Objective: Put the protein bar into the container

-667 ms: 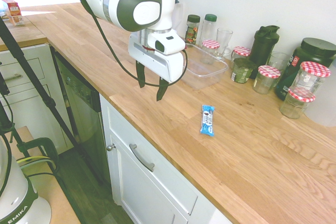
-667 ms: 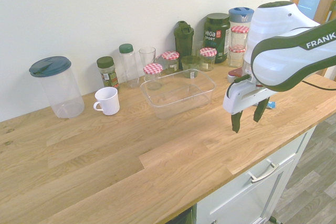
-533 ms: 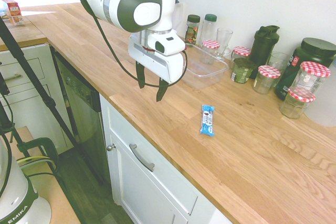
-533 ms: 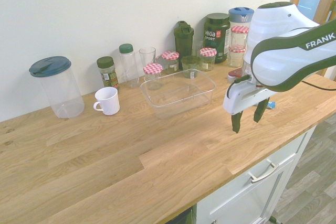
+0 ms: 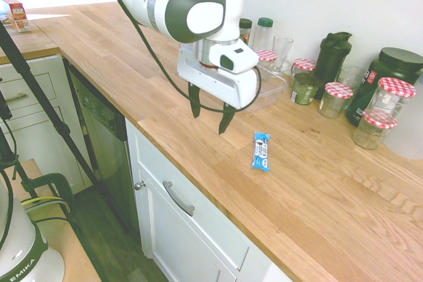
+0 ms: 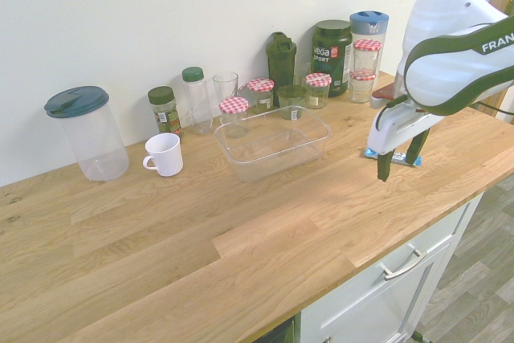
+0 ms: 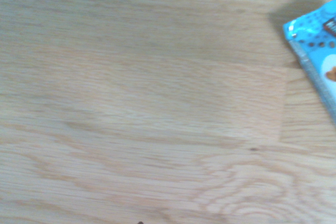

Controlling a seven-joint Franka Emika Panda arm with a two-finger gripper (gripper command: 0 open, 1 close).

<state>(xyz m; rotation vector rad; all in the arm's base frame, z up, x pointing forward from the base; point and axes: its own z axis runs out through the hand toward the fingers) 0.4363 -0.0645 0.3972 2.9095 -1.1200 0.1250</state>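
The protein bar (image 5: pixel 262 151), in a bright blue wrapper, lies flat on the wooden counter about midway between its front edge and the wall. One blue end of it (image 7: pixel 315 56) shows in the wrist view, and a sliver of the protein bar (image 6: pixel 401 159) peeks out behind the fingers in the second exterior view. My gripper (image 5: pixel 210 113) hangs open above the counter a short way beside the bar, with nothing between its fingers. The container (image 5: pixel 265 92), a clear shallow plastic tub, stands empty behind the gripper; in the second exterior view the container (image 6: pixel 271 144) sits mid-counter.
Behind the tub by the wall stand jars with red-checked lids (image 5: pixel 334 99), a dark shaker bottle (image 5: pixel 332 54), a black supplement tub (image 5: pixel 386 74), spice bottles (image 6: pixel 165 109) and a glass (image 6: pixel 226 87). A white mug (image 6: pixel 165 154) and a tall clear canister (image 6: pixel 87 132) stand further along.
The arm has carried the open gripper sideways along the counter toward the protein bar. The bar and the tub have not moved.
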